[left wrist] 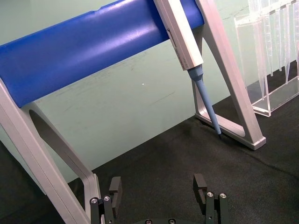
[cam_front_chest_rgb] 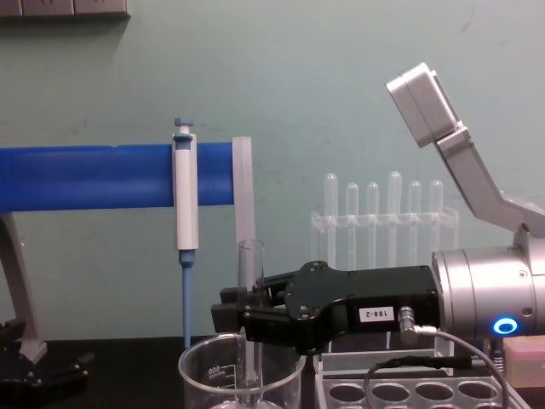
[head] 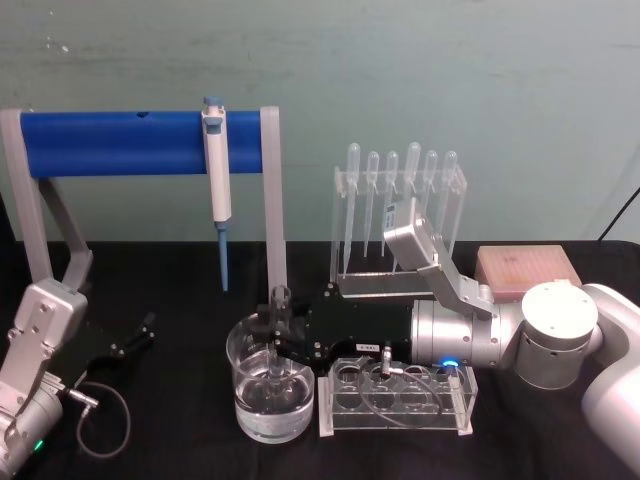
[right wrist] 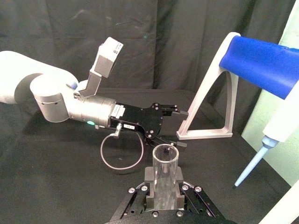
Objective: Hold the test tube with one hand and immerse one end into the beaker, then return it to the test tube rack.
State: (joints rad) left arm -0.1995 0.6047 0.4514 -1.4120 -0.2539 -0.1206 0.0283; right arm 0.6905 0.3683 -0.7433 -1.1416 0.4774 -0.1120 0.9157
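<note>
In the head view the right gripper (head: 276, 338) pinched the smooth glass test tube (head: 280, 303) upright, its lower end down inside the wide, clear beaker (head: 245, 400) just beside the clear rack (head: 400, 420) on the black-clothed table (head: 180, 300). The left wrist view showed the left gripper (left wrist: 157, 186) with fingers (left wrist: 114, 186) spread apart over bare cloth. In the chest view the test tube's open rim rose above the black fingers and the beaker's lip.

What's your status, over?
Right gripper shut on test tube, upright, lower end inside beaker. Left gripper open, parked left. Rack close beside beaker.
</note>
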